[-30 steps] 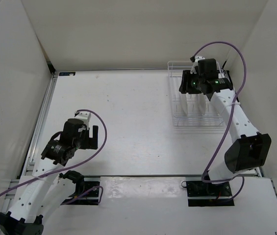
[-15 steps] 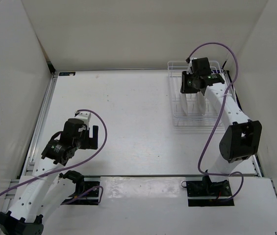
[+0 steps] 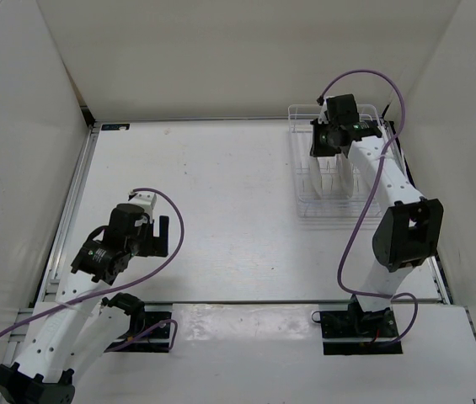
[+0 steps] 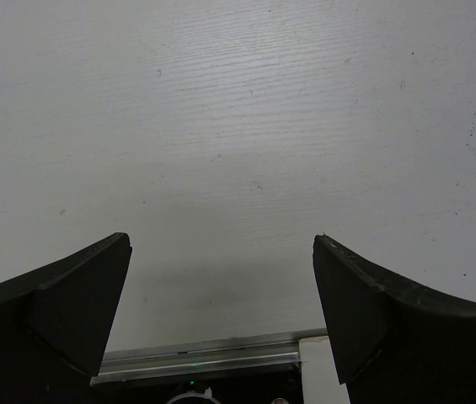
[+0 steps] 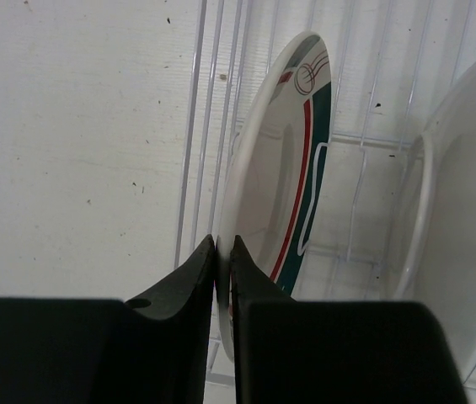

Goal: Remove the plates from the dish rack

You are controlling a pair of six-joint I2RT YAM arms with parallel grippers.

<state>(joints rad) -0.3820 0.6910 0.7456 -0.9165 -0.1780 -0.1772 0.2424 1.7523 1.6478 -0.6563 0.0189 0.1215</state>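
Observation:
The white wire dish rack (image 3: 371, 207) stands at the far right of the table. Two plates stand edge-on in it, one on the left (image 3: 313, 179) and one on the right (image 3: 348, 182). In the right wrist view, the left plate (image 5: 284, 168) has a green-and-red rim band. A plain white plate (image 5: 457, 236) stands beside it among the rack wires (image 5: 208, 101). My right gripper (image 5: 223, 248) is shut on the banded plate's rim, and in the top view it (image 3: 323, 148) sits over the rack. My left gripper (image 4: 221, 244) is open and empty above bare table, at the near left in the top view (image 3: 160, 236).
White walls enclose the table on the left, back and right. A metal rail (image 3: 73, 198) runs along the table's left edge. The right arm's purple cable (image 3: 364, 77) loops above the rack.
The right arm has stretched further over the rack and its wrist has shifted toward the far left part of it. The left arm has not moved.

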